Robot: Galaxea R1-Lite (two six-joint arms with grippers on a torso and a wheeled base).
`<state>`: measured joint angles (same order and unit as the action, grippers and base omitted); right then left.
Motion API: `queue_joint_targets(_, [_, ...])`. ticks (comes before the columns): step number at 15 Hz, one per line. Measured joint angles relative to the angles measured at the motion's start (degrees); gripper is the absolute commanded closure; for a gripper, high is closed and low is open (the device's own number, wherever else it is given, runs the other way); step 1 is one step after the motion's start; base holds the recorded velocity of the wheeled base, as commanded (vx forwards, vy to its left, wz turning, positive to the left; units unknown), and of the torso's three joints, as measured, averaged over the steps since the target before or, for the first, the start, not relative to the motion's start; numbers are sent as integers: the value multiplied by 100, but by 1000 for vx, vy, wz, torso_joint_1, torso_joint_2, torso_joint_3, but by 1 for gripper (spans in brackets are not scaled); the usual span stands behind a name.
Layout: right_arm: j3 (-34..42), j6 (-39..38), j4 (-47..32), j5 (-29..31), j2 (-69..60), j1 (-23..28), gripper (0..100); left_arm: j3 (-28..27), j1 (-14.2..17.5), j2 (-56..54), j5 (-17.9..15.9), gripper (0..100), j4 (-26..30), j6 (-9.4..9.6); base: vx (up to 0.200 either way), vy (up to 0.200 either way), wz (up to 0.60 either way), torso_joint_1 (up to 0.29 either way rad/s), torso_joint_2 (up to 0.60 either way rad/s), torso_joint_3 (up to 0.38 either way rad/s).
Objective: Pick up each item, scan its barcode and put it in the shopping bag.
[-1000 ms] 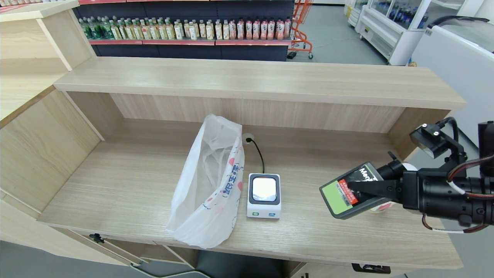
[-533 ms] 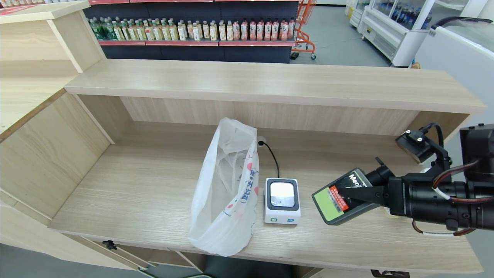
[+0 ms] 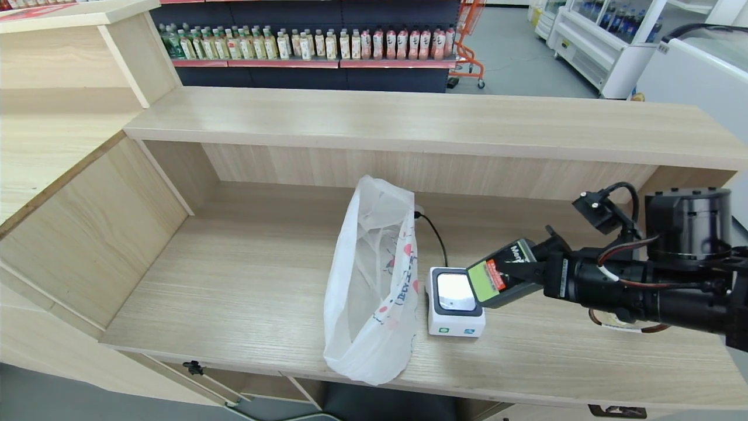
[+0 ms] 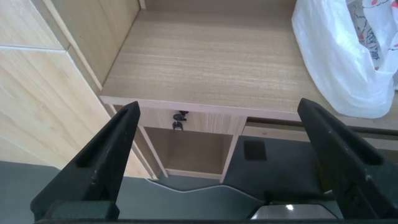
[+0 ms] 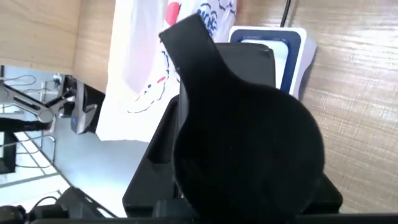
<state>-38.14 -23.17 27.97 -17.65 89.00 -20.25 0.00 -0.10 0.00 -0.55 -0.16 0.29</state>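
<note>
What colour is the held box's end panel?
Light green with a red patch; the box is otherwise dark. Head view shows it best.

Wooden counter (image 3: 234,280) bears shopping bag (image 3: 374,304) and scanner (image 3: 451,313).

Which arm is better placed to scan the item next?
Right. The right gripper is shut on the dark box with the green label, holding it close by the scanner. The left gripper hangs open and empty past the counter edge, away from both.
</note>
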Motion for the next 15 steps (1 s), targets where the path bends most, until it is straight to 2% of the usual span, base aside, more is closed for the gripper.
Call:
queue_joint_targets(4, [-11,260,219,0,573,-9,100,0,-4,0,1,0,2,4,0,0,0,0,0,0])
queue_joint_targets(9, [-2,295,1117,57,1165,-26,100,0,-6,0,1,0,0,20,0,0,0,0,0,0])
queue_joint_targets(15, [-16,301,1613,129,1740,-202,100,0,-9,0,1,0,0,17,0,0,0,0,0,0])
